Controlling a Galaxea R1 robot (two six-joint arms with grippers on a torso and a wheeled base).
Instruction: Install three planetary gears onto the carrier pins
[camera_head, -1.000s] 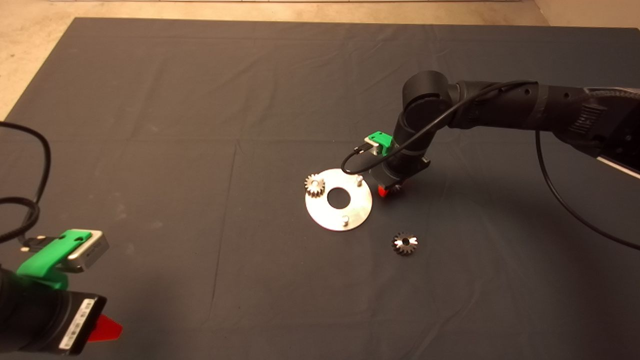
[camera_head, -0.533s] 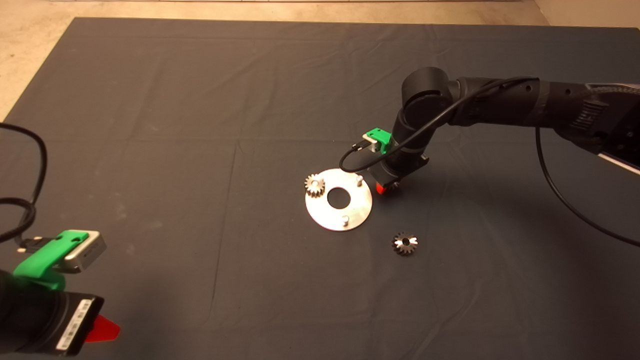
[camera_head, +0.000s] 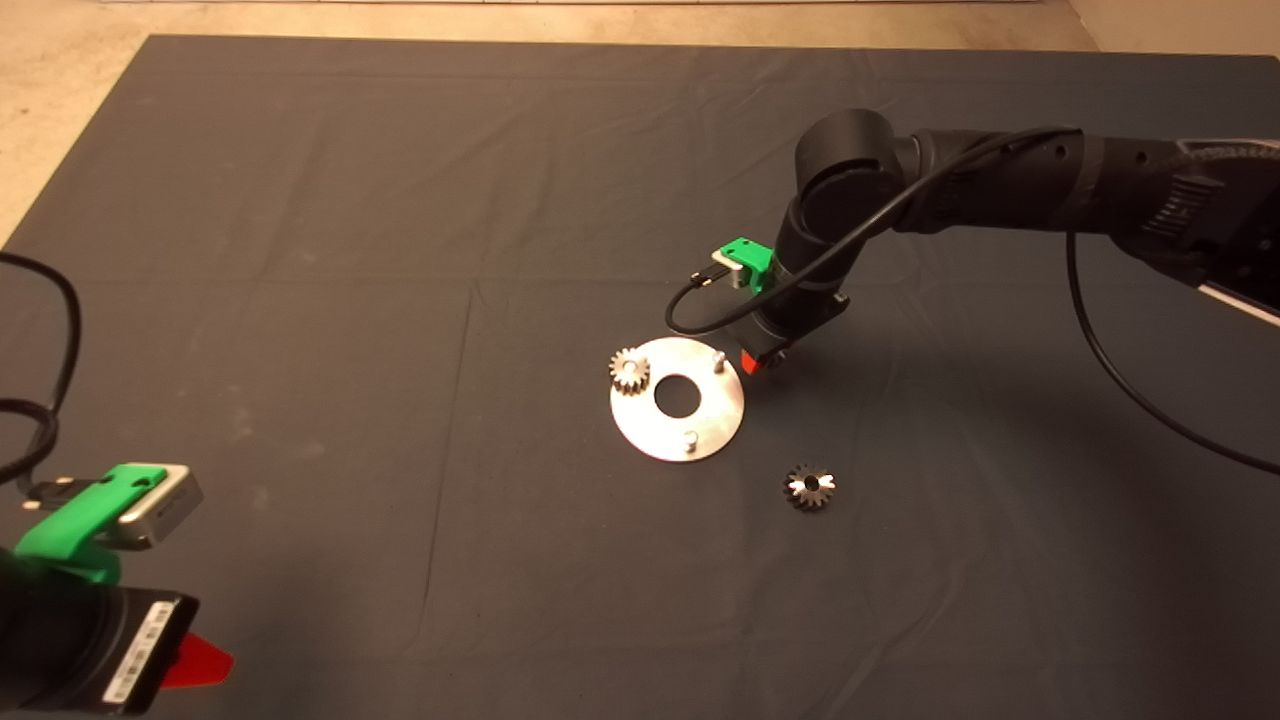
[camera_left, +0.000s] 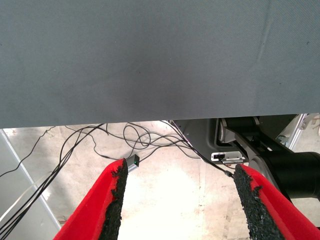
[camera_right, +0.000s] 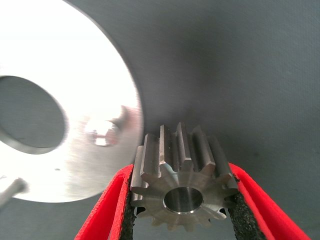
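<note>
On mat (camera_head: 300, 250): two gears (camera_head: 810, 486), one disc (camera_head: 677, 400).

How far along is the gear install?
One gear sits on a pin of the carrier disc. The right gripper holds the second gear beside the disc's rim, near a bare pin. The third gear lies on the mat; another pin is bare. The left gripper waits open.

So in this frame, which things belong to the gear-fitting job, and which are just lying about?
Job:
- disc with two bare pins
- gear on a pin
- gear in the right gripper fingers
- loose gear on the mat

Lying about:
- cables on the floor
- parked left gripper
</note>
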